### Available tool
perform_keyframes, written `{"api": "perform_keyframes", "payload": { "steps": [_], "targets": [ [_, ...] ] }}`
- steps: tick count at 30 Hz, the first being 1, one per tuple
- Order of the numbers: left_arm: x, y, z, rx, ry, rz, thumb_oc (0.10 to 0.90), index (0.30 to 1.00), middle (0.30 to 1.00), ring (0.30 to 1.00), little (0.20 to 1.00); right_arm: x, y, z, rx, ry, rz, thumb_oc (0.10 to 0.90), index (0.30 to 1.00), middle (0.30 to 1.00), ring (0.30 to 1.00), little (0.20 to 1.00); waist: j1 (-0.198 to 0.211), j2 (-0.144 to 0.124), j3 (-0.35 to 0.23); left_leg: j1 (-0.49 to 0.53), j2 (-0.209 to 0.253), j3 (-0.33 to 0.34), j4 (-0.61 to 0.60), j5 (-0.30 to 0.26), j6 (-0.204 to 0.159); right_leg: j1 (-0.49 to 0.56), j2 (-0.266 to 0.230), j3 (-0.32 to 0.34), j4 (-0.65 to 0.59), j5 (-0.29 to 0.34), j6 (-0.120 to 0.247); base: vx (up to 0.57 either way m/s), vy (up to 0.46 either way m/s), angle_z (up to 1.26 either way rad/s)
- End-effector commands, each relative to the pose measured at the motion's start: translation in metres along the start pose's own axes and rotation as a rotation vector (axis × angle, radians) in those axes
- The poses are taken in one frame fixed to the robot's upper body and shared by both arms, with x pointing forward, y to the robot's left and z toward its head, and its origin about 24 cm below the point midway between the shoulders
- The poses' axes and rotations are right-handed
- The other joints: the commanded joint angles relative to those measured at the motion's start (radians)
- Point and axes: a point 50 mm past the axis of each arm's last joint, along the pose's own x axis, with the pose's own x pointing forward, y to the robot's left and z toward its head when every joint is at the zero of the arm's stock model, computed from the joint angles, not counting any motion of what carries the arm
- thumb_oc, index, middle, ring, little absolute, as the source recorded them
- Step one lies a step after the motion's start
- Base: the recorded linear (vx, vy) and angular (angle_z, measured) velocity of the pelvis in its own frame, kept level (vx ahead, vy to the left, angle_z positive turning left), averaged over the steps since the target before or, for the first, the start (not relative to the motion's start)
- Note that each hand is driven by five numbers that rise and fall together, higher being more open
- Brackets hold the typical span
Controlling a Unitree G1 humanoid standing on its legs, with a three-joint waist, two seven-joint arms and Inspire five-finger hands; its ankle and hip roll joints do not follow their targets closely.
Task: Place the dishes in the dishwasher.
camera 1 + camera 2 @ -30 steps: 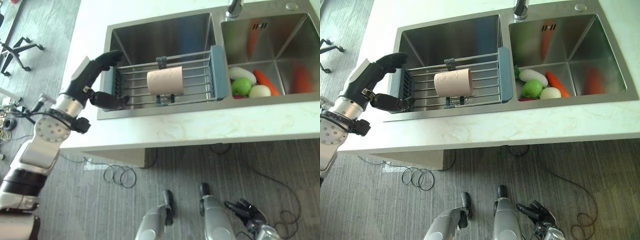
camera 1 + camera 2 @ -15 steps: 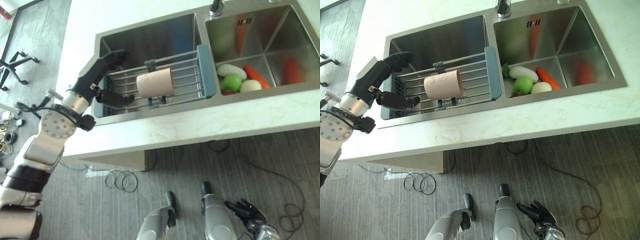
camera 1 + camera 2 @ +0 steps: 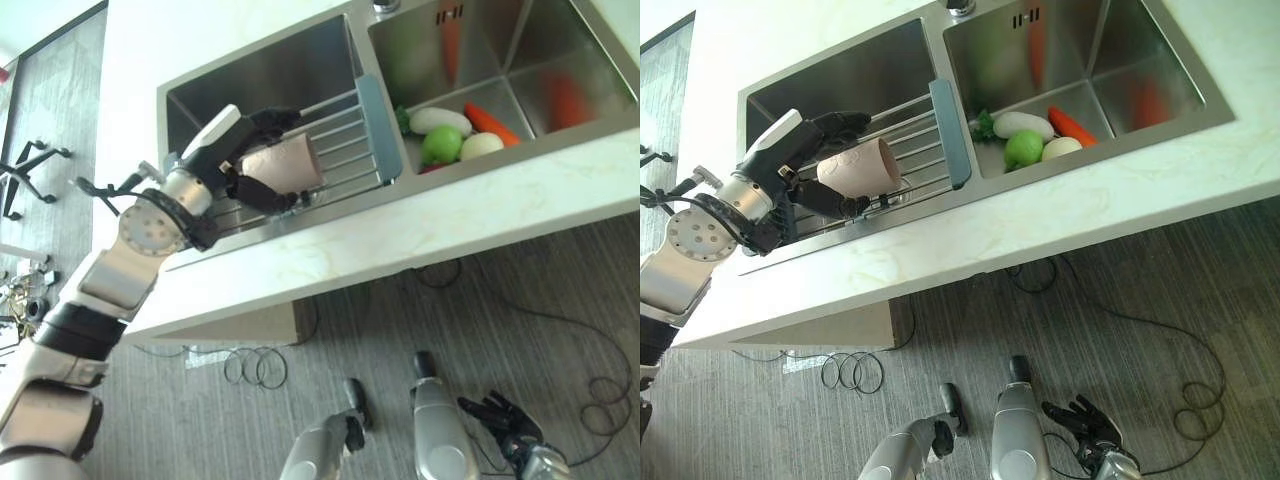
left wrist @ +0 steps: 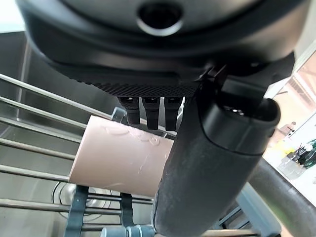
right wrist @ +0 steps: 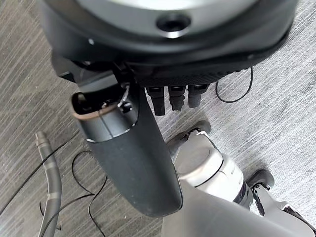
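A pale pink cup (image 3: 285, 165) lies on its side on a wire drying rack (image 3: 345, 125) with blue ends, set across the left basin of a steel sink (image 3: 230, 75). My left hand (image 3: 225, 150) reaches over the rack from the left. Its fingers (image 3: 845, 120) stretch over the cup's top and its thumb (image 3: 835, 205) passes along the near side. The cup (image 4: 123, 158) sits between them and no firm grip shows. The hand stands open. My right hand (image 3: 505, 415) hangs low over the floor, fingers relaxed and holding nothing.
The right basin holds a white radish (image 3: 440, 120), a green apple (image 3: 440, 145), a carrot (image 3: 490, 120) and a pale round vegetable (image 3: 482, 146). A pale stone countertop (image 3: 450, 220) runs along the sink's near edge. An office chair base (image 3: 30, 170) stands on the floor at far left.
The camera has shifted. My left hand has moved right along the rack from its left end up to the cup, so the cup now lies between fingers and thumb.
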Motion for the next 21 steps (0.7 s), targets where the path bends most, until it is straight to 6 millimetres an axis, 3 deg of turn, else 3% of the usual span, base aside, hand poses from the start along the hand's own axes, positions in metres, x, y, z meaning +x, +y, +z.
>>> {"api": "perform_keyframes", "payload": {
  "steps": [1, 7, 17, 21],
  "targets": [
    [0.008, 0.047, 0.035, 0.135, -0.097, 0.187, 0.8, 0.9, 0.9, 0.9, 0.9, -0.004, -0.006, -0.003, 0.027, -0.011, -0.007, 0.8, 0.9, 0.9, 0.9, 0.9, -0.005, -0.024, -0.027, -0.074, -0.011, -0.078, 0.124, -0.114, -0.02, 0.064, -0.081, -0.044, -0.054, -0.075, 0.073, 0.02, 0.002, -0.06],
    [0.008, 0.053, 0.03, 0.17, -0.045, 0.226, 0.8, 0.9, 0.9, 0.9, 0.9, -0.003, -0.005, 0.002, 0.028, -0.031, -0.002, 0.8, 0.9, 0.9, 0.9, 0.9, -0.007, -0.022, -0.01, -0.082, -0.014, -0.082, 0.124, -0.111, -0.02, 0.056, -0.08, -0.041, -0.054, -0.072, 0.073, 0.0, 0.001, -0.02],
    [0.003, 0.069, 0.028, 0.442, 0.01, 0.295, 0.8, 0.9, 0.9, 0.9, 0.9, -0.001, 0.001, 0.013, 0.039, -0.068, 0.028, 0.8, 0.9, 0.9, 0.9, 0.9, -0.001, -0.028, 0.016, -0.1, -0.019, -0.093, 0.124, -0.109, -0.017, 0.042, -0.081, -0.042, -0.054, -0.067, 0.077, 0.0, 0.0, 0.0],
    [0.001, 0.073, 0.029, 0.463, -0.006, 0.303, 0.8, 0.9, 0.9, 0.9, 0.9, 0.0, 0.003, 0.017, 0.038, -0.079, 0.03, 0.8, 0.9, 0.9, 0.9, 0.9, 0.003, -0.028, 0.024, -0.106, -0.018, -0.095, 0.124, -0.106, -0.017, 0.038, -0.081, -0.043, -0.054, -0.065, 0.077, 0.0, 0.0, 0.0]
  ]
}}
